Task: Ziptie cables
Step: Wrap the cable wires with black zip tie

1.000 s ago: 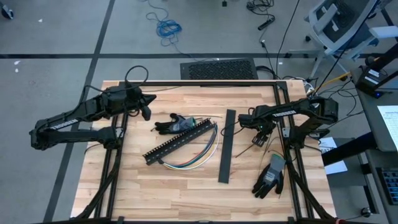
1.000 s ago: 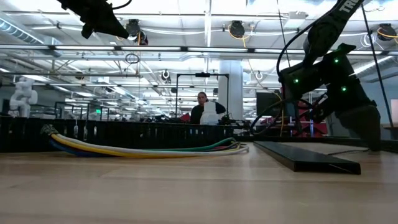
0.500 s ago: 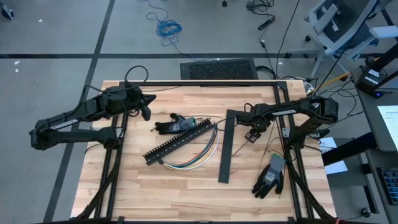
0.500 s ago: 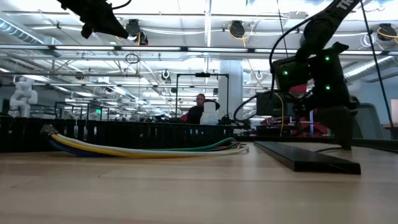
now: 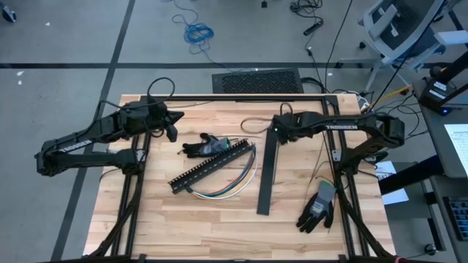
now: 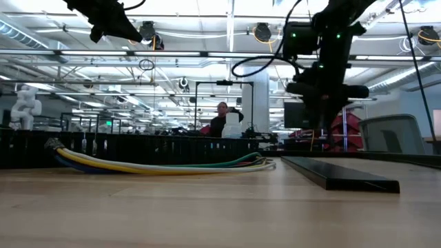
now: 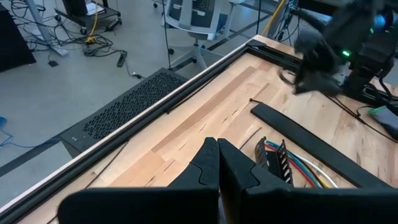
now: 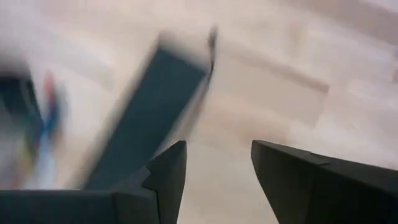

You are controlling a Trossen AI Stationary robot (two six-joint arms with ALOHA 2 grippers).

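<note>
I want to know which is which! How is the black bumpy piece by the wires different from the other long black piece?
The slotted duct has a toothed edge; the flat strip is smooth. The slotted duct lies slanted, with the cables beside it; the flat strip lies almost straight and alone. Both are black, long, and lie on the table.

A: What can't be made out here?

B: The right wrist view is smeared throughout. The flat black strip (image 8: pixel 146 106) has soft edges, and the coloured streaks at one side, likely the cables (image 8: pixel 40 134), cannot be told apart wire from wire.

A: And from the left wrist?

B: The right tool (image 7: pixel 317 65) is a dark blur far off, its fingers unreadable there. The slotted duct (image 7: pixel 273 158) is half hidden behind the left tool's own fingers (image 7: pixel 214 165).

A: The low view?

B: The left tool (image 6: pixel 110 21) is cut by the top edge. The person (image 6: pixel 222 120) beyond the tabletop (image 6: pixel 207 213) is too small for detail.
</note>
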